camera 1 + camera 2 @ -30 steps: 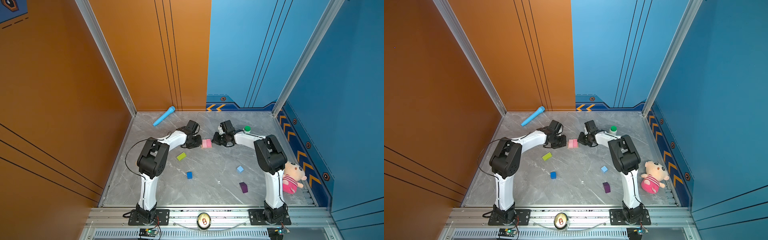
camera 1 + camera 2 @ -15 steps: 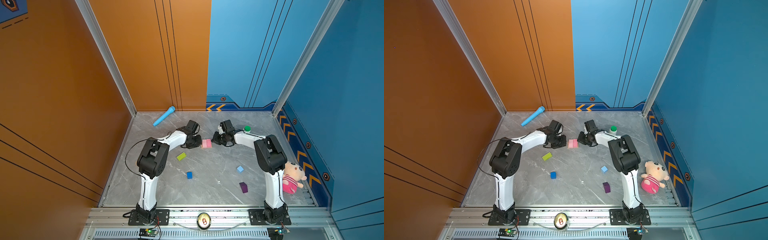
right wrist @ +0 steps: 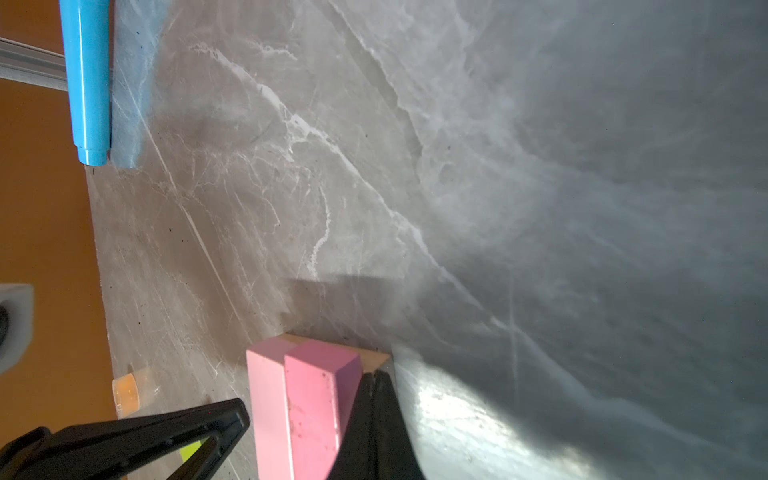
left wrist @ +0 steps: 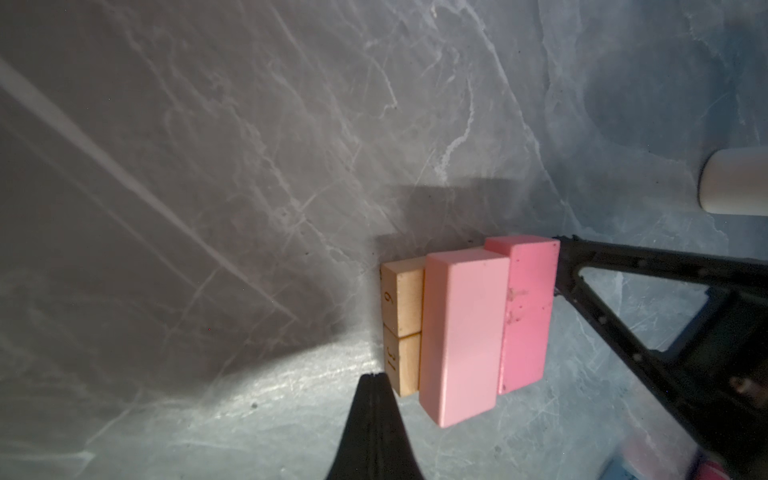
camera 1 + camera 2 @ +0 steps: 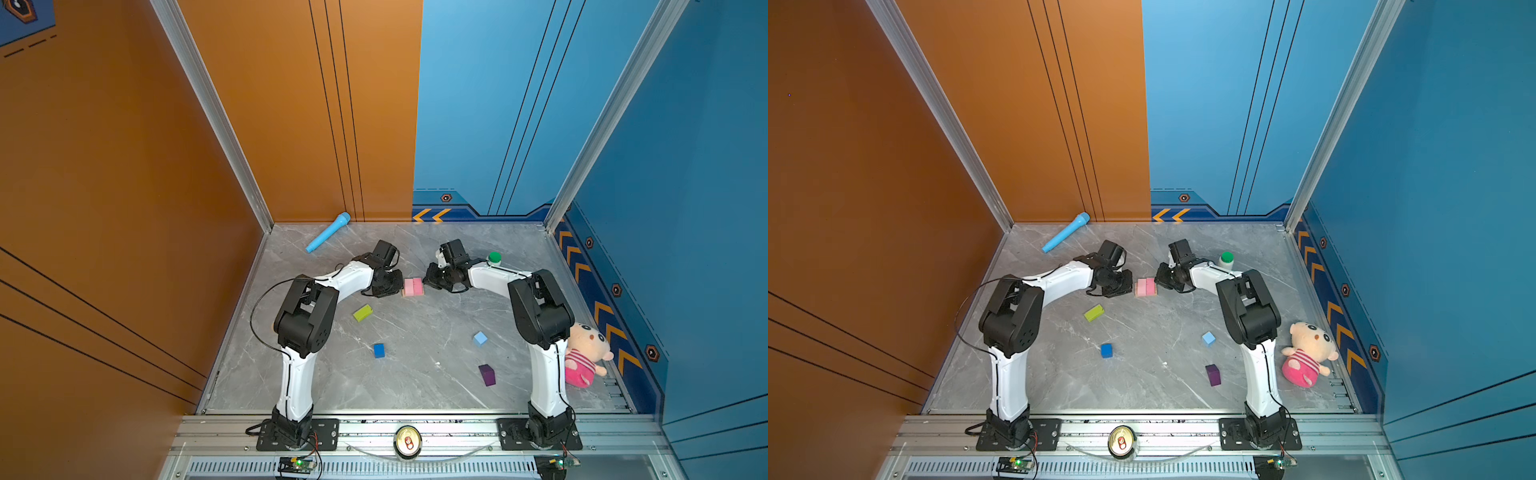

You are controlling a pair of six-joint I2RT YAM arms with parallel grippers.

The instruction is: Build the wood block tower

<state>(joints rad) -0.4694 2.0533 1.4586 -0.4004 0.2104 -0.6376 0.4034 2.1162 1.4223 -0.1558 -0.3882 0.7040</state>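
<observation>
Left gripper [image 5: 397, 283] and right gripper [image 5: 428, 279] both have the jaws closed and hold nothing. They stand at 9 and 3 o'clock of the tower [image 5: 1146, 287], with the tips just beside it. The tower is two pink bars [image 4: 461, 332] on two tan bars [image 4: 401, 299]. From it, the lime-green bar [image 5: 363, 312] lies at 8 o'clock, the dark-blue cube [image 5: 378, 350] at 7, the light-blue cube [image 5: 480, 338] at 4 and the dark-purple peaked block [image 5: 487, 375] at 5.
</observation>
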